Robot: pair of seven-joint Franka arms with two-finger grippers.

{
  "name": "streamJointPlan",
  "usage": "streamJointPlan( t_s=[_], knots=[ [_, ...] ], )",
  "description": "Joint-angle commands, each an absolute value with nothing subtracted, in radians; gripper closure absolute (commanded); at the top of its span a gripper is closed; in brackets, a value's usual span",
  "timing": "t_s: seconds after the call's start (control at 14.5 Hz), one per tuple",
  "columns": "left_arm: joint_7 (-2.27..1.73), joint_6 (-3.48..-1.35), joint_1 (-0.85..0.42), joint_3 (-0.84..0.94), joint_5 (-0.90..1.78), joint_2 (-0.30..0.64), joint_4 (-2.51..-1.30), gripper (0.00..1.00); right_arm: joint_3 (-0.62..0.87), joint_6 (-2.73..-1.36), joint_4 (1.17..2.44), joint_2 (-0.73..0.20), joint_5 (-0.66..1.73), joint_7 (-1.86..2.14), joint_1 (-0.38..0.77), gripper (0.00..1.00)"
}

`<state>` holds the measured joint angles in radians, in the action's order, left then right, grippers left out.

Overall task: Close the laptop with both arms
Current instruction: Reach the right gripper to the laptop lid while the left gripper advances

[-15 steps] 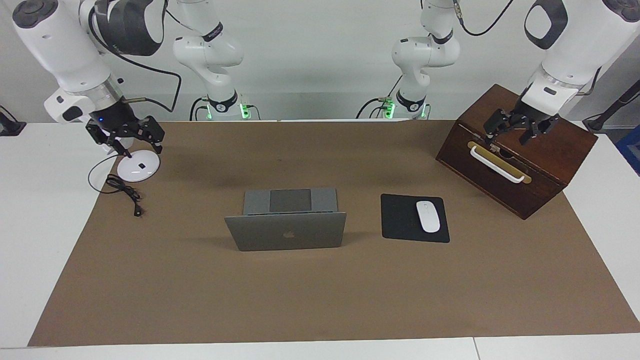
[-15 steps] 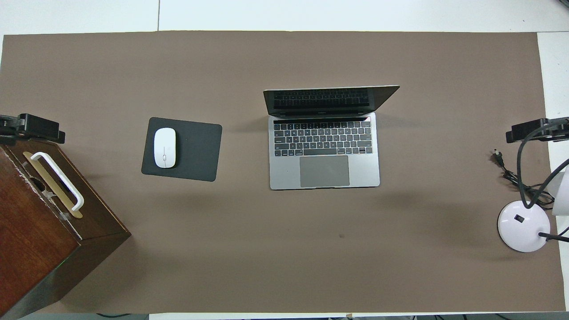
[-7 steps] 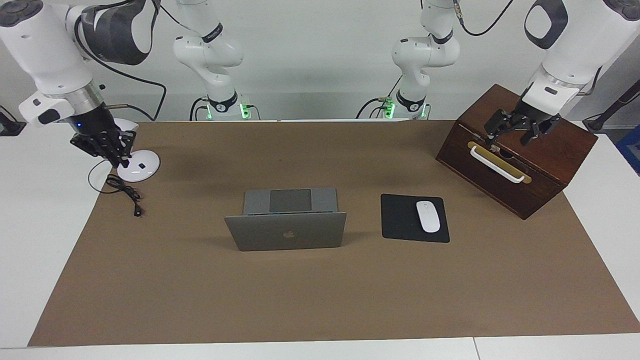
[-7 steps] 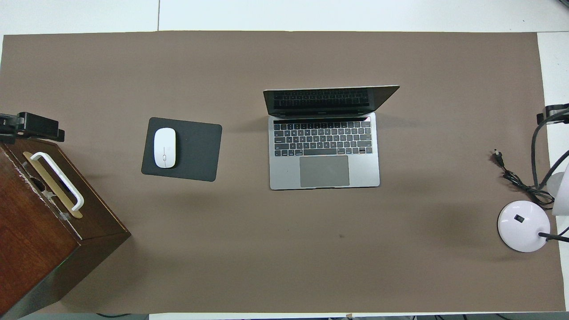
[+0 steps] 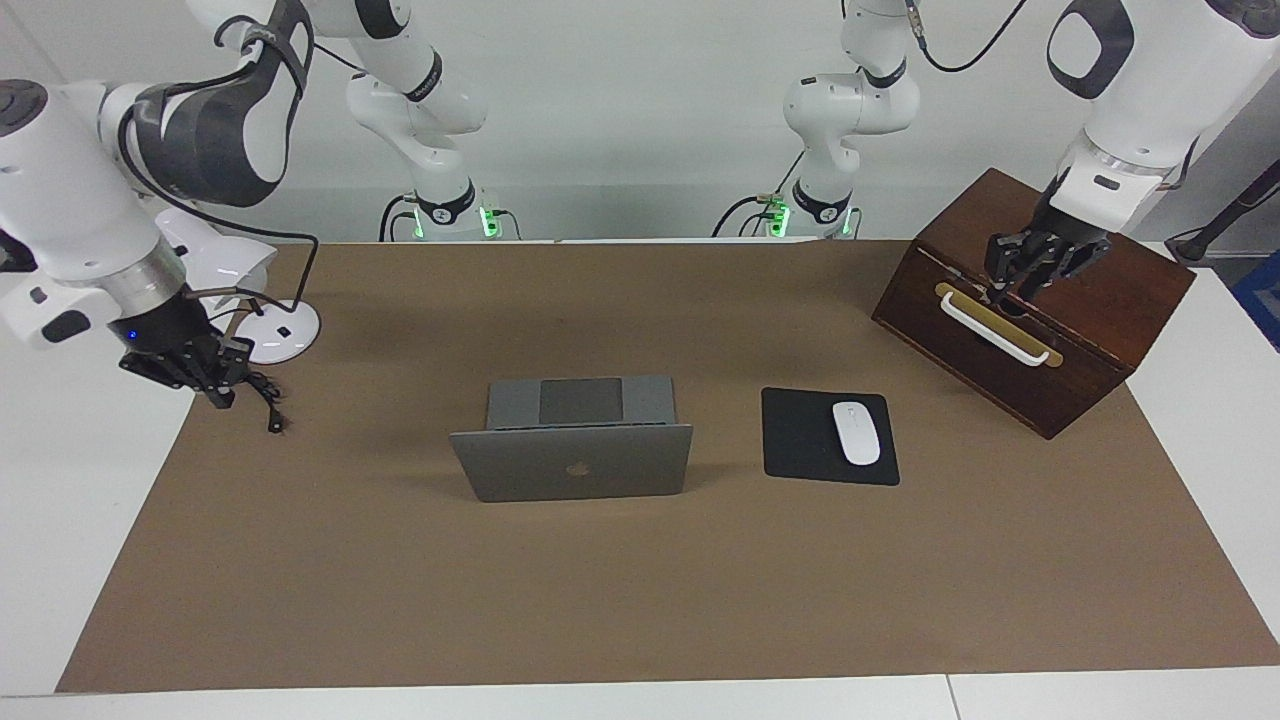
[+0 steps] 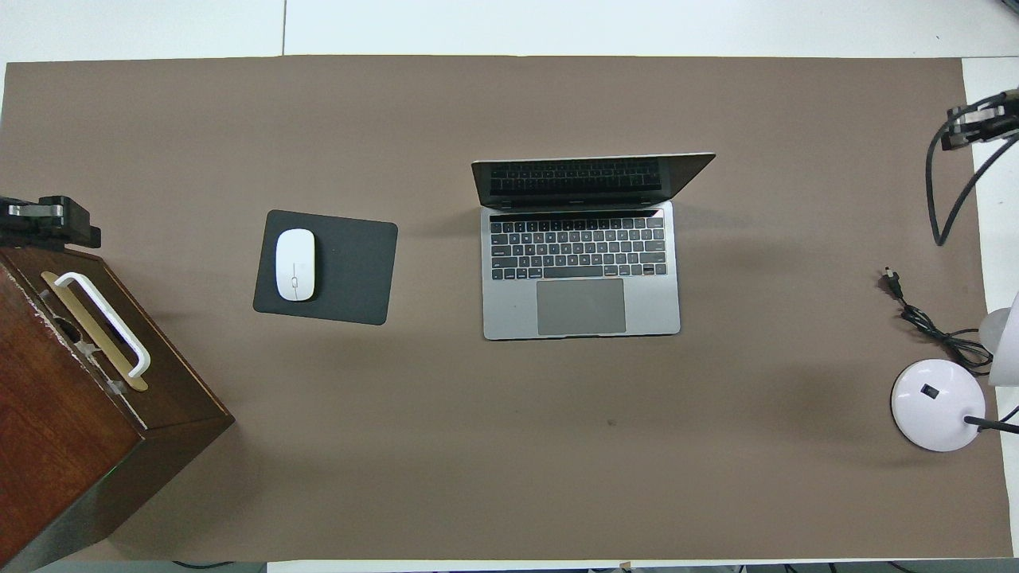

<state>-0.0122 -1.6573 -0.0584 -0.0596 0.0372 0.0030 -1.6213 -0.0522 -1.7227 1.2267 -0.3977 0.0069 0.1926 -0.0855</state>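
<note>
**A:** Where is the laptop [image 5: 570, 462]?

**B:** In the middle of the facing view, on the brown mat [image 5: 640, 600]. It is open, with its lid upright, the logo toward the camera and the keyboard deck lying flat above the lid in the frame.

**A:** Is there any container?

**B:** One, a dark wooden box [image 5: 1100, 310] at the upper right of the facing view, turned at an angle to the mat's edge. It has a white handle [image 5: 995, 328] on a brass plate. It looks closed, so its contents are hidden.

**A:** And the claws?

**B:** The left gripper [image 5: 1008, 288] is over the box top, just above the handle. I cannot tell whether it is open or closed, or whether it touches the box. The right gripper [image 5: 220, 395] is at the middle left of the frame, closed on nothing. It hangs over the mat's edge beside a black cable [image 5: 268, 400], below the white lamp base [image 5: 282, 338].

**A:** Is anything near the laptop?

**B:** A black mouse pad [image 5: 800, 440] lies to its right in the frame, apart from it, with a white mouse [image 5: 856, 432] on it. Neither arm touches the laptop.
</note>
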Motion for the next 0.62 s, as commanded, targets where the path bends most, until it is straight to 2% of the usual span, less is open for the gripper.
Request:
streamJointPlan(
  t_s=[0.0,0.21,0.55],
  knots=[
    [-0.051,-1.713,-0.064,-0.06,0.048,-0.023,-1.67,1.0,0.001,-1.641,0.902,-0.626,0.02,0.171,-0.095,1.0],
    [-0.038,-1.71,-0.052,-0.058,0.048,-0.026,-1.669,1.0,-0.001,-1.651,0.902,-0.63,0.012,-0.077,0.018,1.0],
    [-0.028,-1.712,-0.064,-0.055,0.049,-0.028,-1.674,1.0,0.0,-1.654,0.922,-0.618,-0.032,-0.283,0.139,1.0]
  ],
)
